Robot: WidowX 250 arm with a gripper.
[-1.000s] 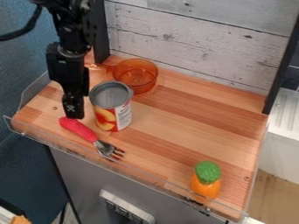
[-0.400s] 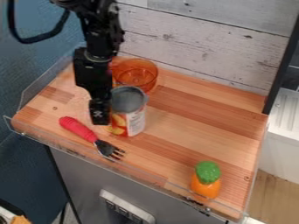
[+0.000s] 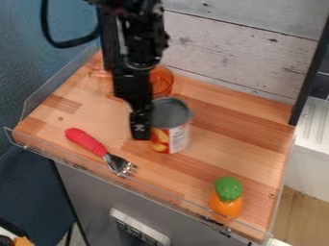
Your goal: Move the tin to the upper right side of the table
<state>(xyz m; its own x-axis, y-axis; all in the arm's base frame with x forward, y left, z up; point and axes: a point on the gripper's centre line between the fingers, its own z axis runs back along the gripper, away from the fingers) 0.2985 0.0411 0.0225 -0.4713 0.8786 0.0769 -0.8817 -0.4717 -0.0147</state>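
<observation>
One cylindrical metal tin with a dull grey top stands upright on the striped wooden work surface, near its middle and slightly toward the left side. The top end faces up and has a raised circular rim. The side carries a paper label: a red section with yellow-orange fruit shapes on the left, and a white section with small print on the right. The tin is not at the upper right side of the surface. The black gripper hangs down immediately at the tin's left side, with its lower end low beside the label and apparently in contact with it. How far the gripper is open cannot be determined from this angle, nor whether it has any grasp on the tin. A translucent orange plastic pan is located behind the tin, partly covered by the arm. A fork with a red handle lies to the left and front of the tin, tines directed toward the lower right. An orange toy with a green top is positioned near the front right corner.
</observation>
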